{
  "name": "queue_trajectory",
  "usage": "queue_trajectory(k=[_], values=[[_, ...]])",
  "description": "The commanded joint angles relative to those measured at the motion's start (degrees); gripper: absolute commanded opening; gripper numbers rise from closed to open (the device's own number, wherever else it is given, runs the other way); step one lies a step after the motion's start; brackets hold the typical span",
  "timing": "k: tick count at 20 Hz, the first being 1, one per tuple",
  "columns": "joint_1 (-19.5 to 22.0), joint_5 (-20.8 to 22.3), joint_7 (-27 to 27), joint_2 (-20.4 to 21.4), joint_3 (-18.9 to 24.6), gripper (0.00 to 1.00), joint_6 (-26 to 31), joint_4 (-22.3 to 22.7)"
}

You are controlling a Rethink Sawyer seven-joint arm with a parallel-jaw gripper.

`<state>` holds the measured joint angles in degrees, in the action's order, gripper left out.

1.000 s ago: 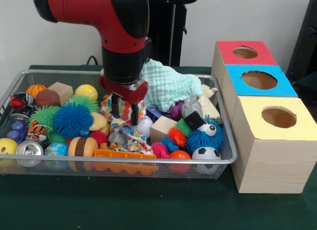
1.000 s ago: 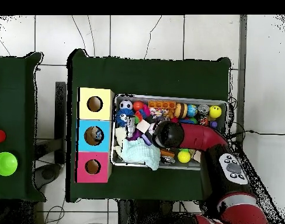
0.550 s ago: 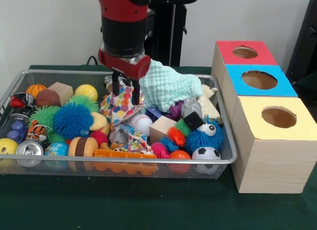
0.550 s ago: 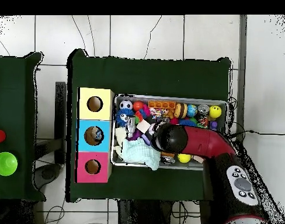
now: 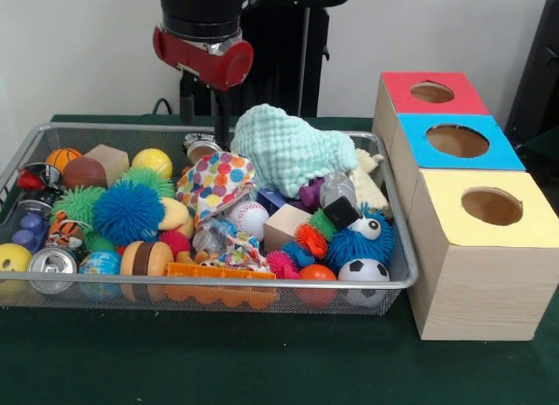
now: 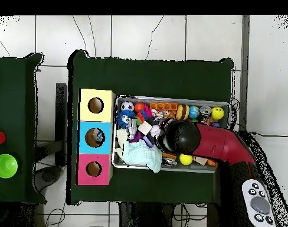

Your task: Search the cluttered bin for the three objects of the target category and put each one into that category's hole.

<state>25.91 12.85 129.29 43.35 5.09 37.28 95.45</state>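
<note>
**Arm raised over the packed bin, nothing in its grip**

Well, from the front the gripper (image 5: pixel 203 104) hangs above the far side of the wire bin (image 5: pixel 397 248), its two thin black fingers (image 5: pixel 187 99) standing wide apart with nothing between them. Their tips sit just above a small round tin (image 5: pixel 203 148) at the back of the pile. Right below and in front lies a polka-dot cloth (image 5: pixel 216 180), and beside it a mint knitted cloth (image 5: pixel 293 150) is heaped high against the far rim. A baseball (image 5: pixel 251 218), a wooden block (image 5: pixel 286 225), a blue spiky ball (image 5: pixel 127 211), a soccer ball (image 5: pixel 363 271) and a soda can (image 5: pixel 51 267) crowd the rest. To the right of the bin stand three boxes in a row, each with a round hole on top: red box (image 5: pixel 432 93) farthest, blue box (image 5: pixel 458 143) in the middle, yellow box (image 5: pixel 489 208) nearest. Which category is wanted I cannot tell.

Looking straight down, the arm (image 6: pixel 214 142) reaches across the bin (image 6: pixel 230 106), its round head covering the middle of the clutter, so the fingers are hidden. The yellow box (image 6: pixel 96 105), blue box (image 6: pixel 95 137) and red box (image 6: pixel 94 169) line the bin's left side.
</note>
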Motion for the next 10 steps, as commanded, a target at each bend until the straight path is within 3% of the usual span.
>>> queue_trajectory(k=[1, 10], values=[[-1.64, 1.55, 4.91, -4.19, -2.09, 1.00, 1.73, -7.52], [-3.89, 0.71, 6.16, -9.98, -4.42, 1.00, -0.15, -13.02]])
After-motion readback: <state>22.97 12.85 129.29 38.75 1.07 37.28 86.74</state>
